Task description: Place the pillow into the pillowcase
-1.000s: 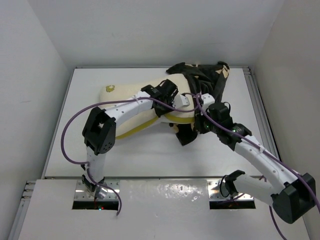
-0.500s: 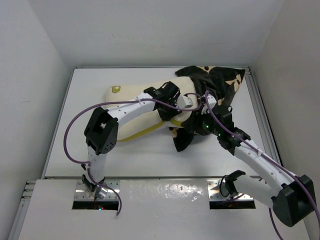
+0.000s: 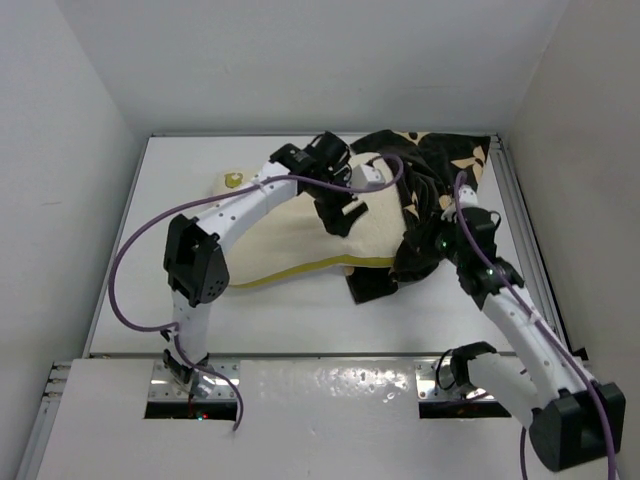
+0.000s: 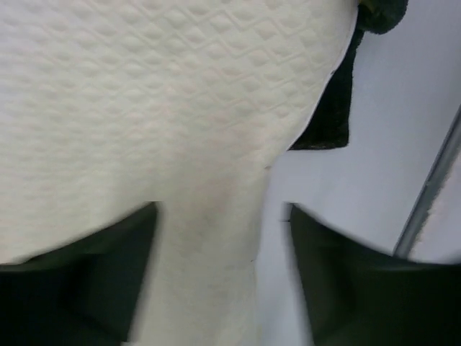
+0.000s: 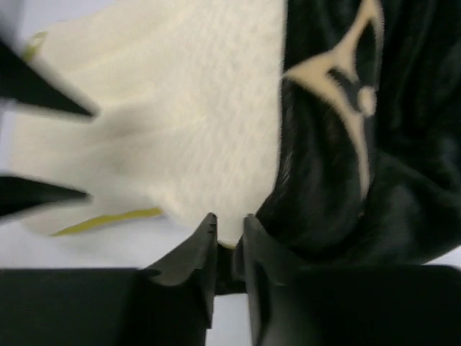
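Note:
The cream-white pillow lies across the table's middle, with its yellow-green band along the near edge and its logo at the far left. The black pillowcase with tan motifs is bunched over the pillow's right end, and a flap of it lies under the near corner. My left gripper is open and points down over the pillow, its jaws wide apart. My right gripper is slightly open at the pillowcase's edge beside the pillow's corner.
The white table has walls on the left, back and right. A metal rail runs along its right edge, close to my right arm, and also shows in the left wrist view. Purple cables loop over both arms.
My right gripper has drawn the pillowcase to the right and towards the back. My left gripper has risen over the pillow. More of the pillow's top now shows.

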`<state>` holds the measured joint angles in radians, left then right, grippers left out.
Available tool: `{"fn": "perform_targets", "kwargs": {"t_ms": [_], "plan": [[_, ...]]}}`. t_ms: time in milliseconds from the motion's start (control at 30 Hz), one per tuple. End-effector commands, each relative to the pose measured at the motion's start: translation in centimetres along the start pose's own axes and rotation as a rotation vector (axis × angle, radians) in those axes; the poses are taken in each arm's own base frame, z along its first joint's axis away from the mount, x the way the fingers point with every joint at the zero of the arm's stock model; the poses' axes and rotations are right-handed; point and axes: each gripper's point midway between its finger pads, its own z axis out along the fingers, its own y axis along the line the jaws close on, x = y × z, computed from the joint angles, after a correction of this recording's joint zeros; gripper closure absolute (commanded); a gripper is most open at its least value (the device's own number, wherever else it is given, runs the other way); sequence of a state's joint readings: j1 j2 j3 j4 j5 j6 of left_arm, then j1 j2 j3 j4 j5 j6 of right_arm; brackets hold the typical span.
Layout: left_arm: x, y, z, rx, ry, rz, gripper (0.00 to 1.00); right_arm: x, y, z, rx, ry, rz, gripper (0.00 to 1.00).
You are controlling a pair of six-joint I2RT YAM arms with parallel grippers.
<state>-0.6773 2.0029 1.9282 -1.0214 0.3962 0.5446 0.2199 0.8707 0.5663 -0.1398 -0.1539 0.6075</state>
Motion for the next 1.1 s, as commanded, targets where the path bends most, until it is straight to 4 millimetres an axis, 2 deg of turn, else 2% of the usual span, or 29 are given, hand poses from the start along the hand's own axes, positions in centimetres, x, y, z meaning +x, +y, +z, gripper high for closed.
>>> {"fn": "perform_targets", "kwargs": {"t_ms": [0, 33, 67, 100, 133, 167, 200, 233, 267, 300, 333, 367, 400, 433, 467, 500, 533, 567, 600, 633, 700, 767, 800, 867, 900, 967, 1000, 1033, 1067], "plan": [[-2.3, 1.9, -5.5, -0.071, -0.107, 0.013, 0.51, -3.6, -2.4, 2.0, 0.179, -0.015, 0.020, 0.77], [-2.8, 3.6, -6.7, -0.151, -0.132, -0.028, 0.82, -6.6, -1.4, 2.3, 0.175, -0.048, 0.005, 0.71], [-2.1, 5.8, -7.8, -0.219, -0.139, -0.073, 1.00, -7.3, -1.8, 2.9, 0.210, -0.030, -0.022, 0.52], [-1.6, 7.1, -8.4, -0.262, -0.142, -0.096, 1.00, -7.0, -2.7, 4.9, 0.241, 0.025, -0.036, 0.47], [-0.9, 9.2, -9.0, -0.341, -0.135, -0.137, 1.00, -10.1, -1.6, 5.7, 0.233, -0.014, -0.054, 0.41], [0.5, 11.5, -10.1, -0.407, -0.129, -0.197, 0.92, -10.9, -1.7, 6.5, 0.256, -0.007, -0.065, 0.29], [1.8, 13.3, -10.4, -0.450, -0.110, -0.247, 0.75, -10.0, -3.3, 8.9, 0.310, 0.056, -0.083, 0.26], [2.8, 14.7, -11.1, -0.499, -0.101, -0.296, 0.54, -13.1, -2.4, 9.8, 0.311, 0.006, -0.096, 0.25], [4.9, 16.8, -12.4, -0.552, -0.095, -0.362, 0.20, -13.4, -2.6, 10.7, 0.334, 0.019, -0.109, 0.26], [6.4, 18.2, -12.5, -0.583, -0.091, -0.404, 0.08, -12.3, -4.5, 13.0, 0.399, 0.068, -0.114, 0.27], [7.8, 19.5, -13.2, -0.637, -0.087, -0.456, 0.00, -14.3, -3.7, 14.1, 0.391, 0.035, -0.122, 0.30], [10.2, 21.1, -14.2, -0.685, -0.081, -0.509, 0.00, -14.5, -3.8, 15.1, 0.398, 0.039, -0.122, 0.35], [11.9, 22.1, -13.9, -0.716, -0.066, -0.531, 0.00, -14.4, -4.3, 17.4, 0.405, 0.058, -0.120, 0.36], [13.8, 22.9, -14.3, -0.746, -0.044, -0.559, 0.00, -14.1, -4.6, 18.5, 0.408, 0.073, -0.110, 0.36], [14.9, 23.4, -13.9, -0.757, -0.026, -0.565, 0.00, -14.0, -4.8, 19.4, 0.412, 0.082, -0.098, 0.36], [16.4, 23.5, -13.0, -0.749, 0.007, -0.573, 0.00, -14.9, -4.2, 20.4, 0.402, 0.069, -0.090, 0.34], [17.8, 23.8, -13.0, -0.770, 0.038, -0.591, 0.00, -13.0, -5.6, 22.3, 0.424, 0.121, -0.073, 0.32], [19.3, 23.8, -11.6, -0.753, 0.068, -0.604, 0.00, -12.6, -5.6, 23.1, 0.414, 0.134, -0.070, 0.31], [20.5, 23.9, -11.2, -0.754, 0.096, -0.610, 0.00, -12.7, -4.7, 24.0, 0.377, 0.139, -0.067, 0.31], [21.6, 24.0, -10.7, -0.754, 0.118, -0.620, 0.00, -11.1, -5.2, 25.1, 0.378, 0.176, -0.063, 0.33], [24.0, 23.5, -8.6, -0.706, 0.177, -0.631, 0.00, -10.1, -4.4, 26.1, 0.361, 0.188, -0.079, 0.39], [25.9, 22.5, -6.8, -0.637, 0.224, -0.645, 0.00, -9.1, -4.2, 26.8, 0.358, 0.196, -0.106, 0.55], [26.2, 21.6, -5.4, -0.569, 0.222, -0.635, 0.00, -8.7, -3.8, 26.9, 0.356, 0.197, -0.119, 0.72], [26.7, 19.4, -3.4, -0.456, 0.234, -0.635, 0.00, -8.9, -3.5, 27.2, 0.365, 0.177, -0.147, 0.90], [25.7, 18.2, -2.2, -0.370, 0.196, -0.604, 0.07, -9.3, -2.8, 27.4, 0.360, 0.158, -0.170, 1.00], [25.0, 15.6, -1.0, -0.255, 0.188, -0.586, 0.21, -10.1, -1.8, 27.6, 0.341, 0.126, -0.191, 1.00], [23.2, 13.9, 0.1, -0.164, 0.163, -0.509, 0.43, -10.9, -0.4, 28.0, 0.310, 0.092, -0.207, 1.00], [22.5, 12.7, 0.6, -0.118, 0.165, -0.469, 0.50, -11.3, 0.2, 28.2, 0.295, 0.078, -0.218, 1.00], [22.0, 10.8, 0.7, -0.054, 0.183, -0.433, 0.56, -12.4, 1.8, 28.6, 0.257, 0.046, -0.221, 1.00]]}}
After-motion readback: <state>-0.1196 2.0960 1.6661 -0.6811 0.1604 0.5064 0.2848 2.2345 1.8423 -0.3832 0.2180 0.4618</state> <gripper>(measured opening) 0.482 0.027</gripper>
